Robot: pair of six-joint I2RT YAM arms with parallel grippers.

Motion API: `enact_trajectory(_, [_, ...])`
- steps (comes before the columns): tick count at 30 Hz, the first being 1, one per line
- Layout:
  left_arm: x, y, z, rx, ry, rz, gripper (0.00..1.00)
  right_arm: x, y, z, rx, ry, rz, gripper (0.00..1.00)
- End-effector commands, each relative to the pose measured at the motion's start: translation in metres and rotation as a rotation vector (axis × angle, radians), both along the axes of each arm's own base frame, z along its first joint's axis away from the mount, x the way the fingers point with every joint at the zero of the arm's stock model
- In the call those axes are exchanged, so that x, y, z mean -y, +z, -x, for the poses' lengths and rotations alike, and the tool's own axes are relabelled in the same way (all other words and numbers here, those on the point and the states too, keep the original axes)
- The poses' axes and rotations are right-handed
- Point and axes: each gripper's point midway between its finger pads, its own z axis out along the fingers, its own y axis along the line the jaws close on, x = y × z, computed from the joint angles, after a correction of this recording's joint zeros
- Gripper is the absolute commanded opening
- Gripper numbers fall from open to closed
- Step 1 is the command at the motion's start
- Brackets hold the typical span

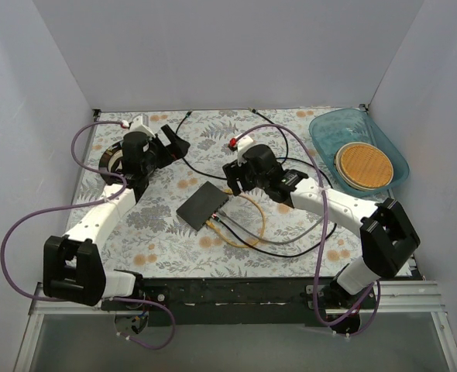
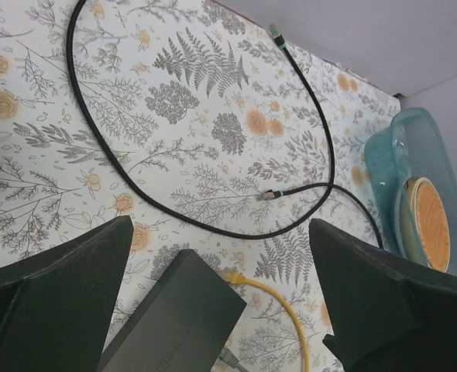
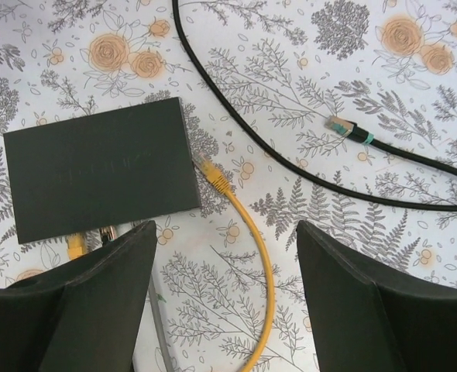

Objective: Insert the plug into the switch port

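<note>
The switch (image 1: 202, 204) lies flat near the middle of the table (image 1: 159, 232). Its long axis runs from the near-left toward the far-right corner. Its socket edge, with plugged leads (image 3: 75, 246) already in it, faces the near-right corner.

The right gripper (image 1: 233, 181) hovers just off the switch's far-right short end, jaws wide apart and empty. In its wrist view a loose yellow plug (image 3: 211, 172) lies just beside that short end. A black cable's plug (image 3: 343, 126) lies well apart, toward the right edge, and either could be the one meant.

The left gripper (image 1: 174, 142), also spread open and empty, hangs farther off toward the far-left corner. The right arm is therefore nearer. I judge that the plug, once picked up, must be swung round to the socket edge.
</note>
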Motion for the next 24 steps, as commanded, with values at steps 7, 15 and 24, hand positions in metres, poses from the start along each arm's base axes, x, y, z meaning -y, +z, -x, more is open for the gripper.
enact_trajectory(7, [-0.020, 0.040, 0.008, 0.053, 0.100, 0.002, 0.98, -0.043, 0.049, -0.047, 0.105, 0.059, -0.051, 0.77])
enact_trajectory(15, [-0.033, 0.045, 0.010, 0.073, 0.166, -0.008, 0.98, -0.080, 0.018, -0.080, 0.074, 0.118, 0.012, 0.71])
enact_trajectory(24, [-0.037, 0.042, 0.007, 0.070, 0.170, -0.022, 0.98, -0.121, -0.036, -0.121, 0.009, 0.144, 0.071, 0.65])
